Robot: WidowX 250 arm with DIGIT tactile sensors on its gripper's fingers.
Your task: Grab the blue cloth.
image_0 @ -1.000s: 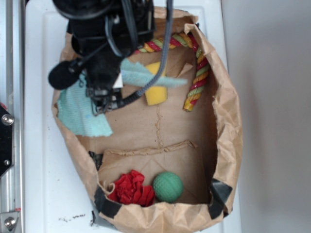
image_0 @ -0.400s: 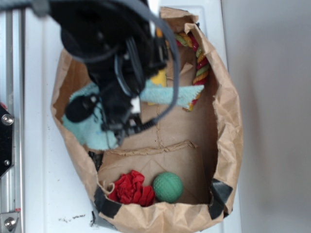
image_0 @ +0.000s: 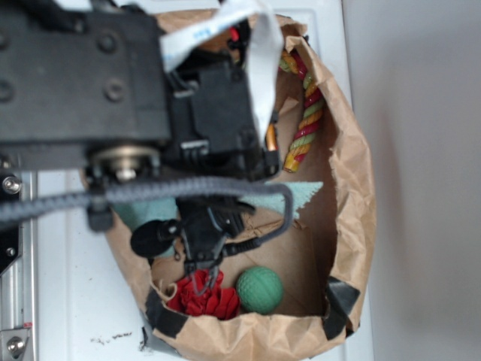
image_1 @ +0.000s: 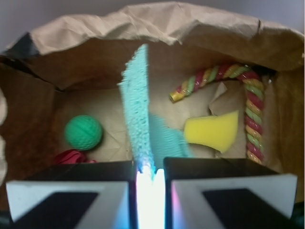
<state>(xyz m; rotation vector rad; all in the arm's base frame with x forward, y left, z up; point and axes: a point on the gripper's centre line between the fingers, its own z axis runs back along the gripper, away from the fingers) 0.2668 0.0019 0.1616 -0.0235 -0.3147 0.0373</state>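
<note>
The blue cloth point(image_1: 137, 114) is a teal fuzzy towel that hangs stretched from between my fingers down into the paper bag. My gripper point(image_1: 148, 168) is shut on its top edge, with only a narrow strip of cloth in the slit between the black fingers. From the exterior camera the arm covers most of the cloth. Only a teal corner point(image_0: 302, 194) and a patch on the left point(image_0: 140, 215) show. The gripper point(image_0: 200, 269) hangs over the bag's front part, just above the red fabric.
An open brown paper bag point(image_0: 353, 195) on a white table point(image_0: 60, 301) holds everything. Inside lie a green ball point(image_0: 259, 289), a red ruffled fabric bunch point(image_0: 204, 296), a striped rope point(image_0: 306, 120) and a yellow sponge point(image_1: 212, 130). A metal rail point(image_0: 13, 248) runs along the left.
The arm has stayed at about the same height and moved toward the bag's front end, carrying the blue cloth over the bag floor. The cloth's right corner slid the same way.
</note>
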